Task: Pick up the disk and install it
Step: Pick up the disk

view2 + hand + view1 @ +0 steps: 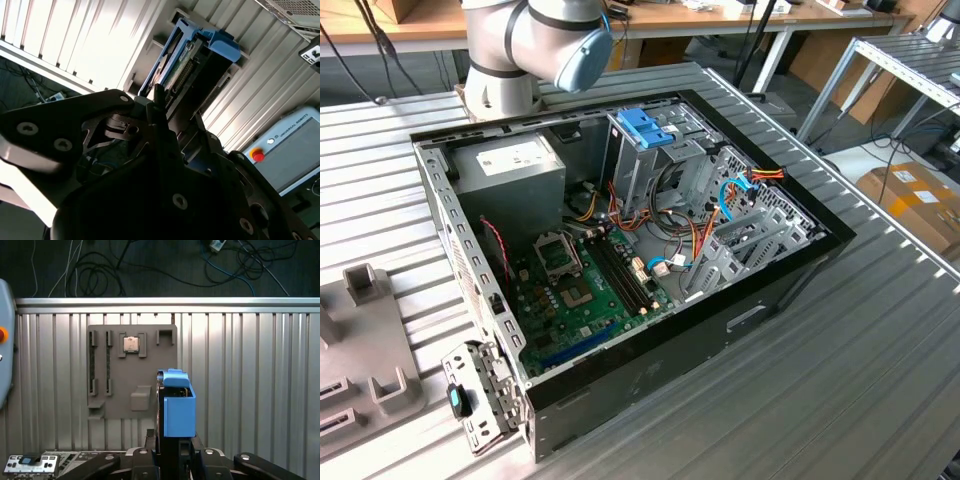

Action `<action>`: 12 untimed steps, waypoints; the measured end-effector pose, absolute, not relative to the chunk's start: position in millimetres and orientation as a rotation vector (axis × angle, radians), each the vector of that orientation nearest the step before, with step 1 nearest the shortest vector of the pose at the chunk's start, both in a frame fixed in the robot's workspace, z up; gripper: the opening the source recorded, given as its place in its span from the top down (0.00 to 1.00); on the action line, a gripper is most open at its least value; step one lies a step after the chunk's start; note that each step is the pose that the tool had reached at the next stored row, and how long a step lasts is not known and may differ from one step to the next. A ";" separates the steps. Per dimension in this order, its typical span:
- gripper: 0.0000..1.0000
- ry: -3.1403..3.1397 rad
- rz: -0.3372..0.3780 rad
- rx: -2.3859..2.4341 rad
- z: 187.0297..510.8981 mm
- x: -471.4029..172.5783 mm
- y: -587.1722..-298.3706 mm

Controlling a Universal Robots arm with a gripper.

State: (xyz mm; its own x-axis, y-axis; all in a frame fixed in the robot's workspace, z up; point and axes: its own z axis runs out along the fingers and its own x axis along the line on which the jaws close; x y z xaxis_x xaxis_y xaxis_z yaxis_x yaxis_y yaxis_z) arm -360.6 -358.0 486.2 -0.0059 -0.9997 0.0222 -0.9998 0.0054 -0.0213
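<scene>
Gripper [172, 452] is clamped on the disk [177, 405], closed in against its sides and holding it up clear of the ribbed metal table [250, 380]. Where the fingertips actually touch it is hidden behind the disk's own blue frame and the black gripper body, so I can't make out the contact.

In the first wrist view the disk is basically end-on. You get the light-blue plastic and a thin dark edge, and the metal body is hard to see. In the second wrist view the disk [195, 60] sticks out past the gripper [180, 125], with a strip of connector and circuit board showing between the blue rails. The rest of it is blocked by the gripper.

Far behind the disk in the first wrist view, a grey parts tray [115, 390] lies flat on the table with a small chip [131, 343] seated in it.

In the exterior view the open computer case [720, 340] sits mid-table. The arm [535, 35] is at about 11 o'clock from it and cut off by the frame edge. Inside the case, the power supply [510, 165] is at 11 o'clock from the motherboard [580, 290], and a blue latch piece [645, 127] tops the drive cage at 1 o'clock. The cage's inside is a tangle of cables and hard to read.
</scene>
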 end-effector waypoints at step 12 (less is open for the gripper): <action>0.65 -2.227 0.048 2.214 486.2 -311.4 -358.0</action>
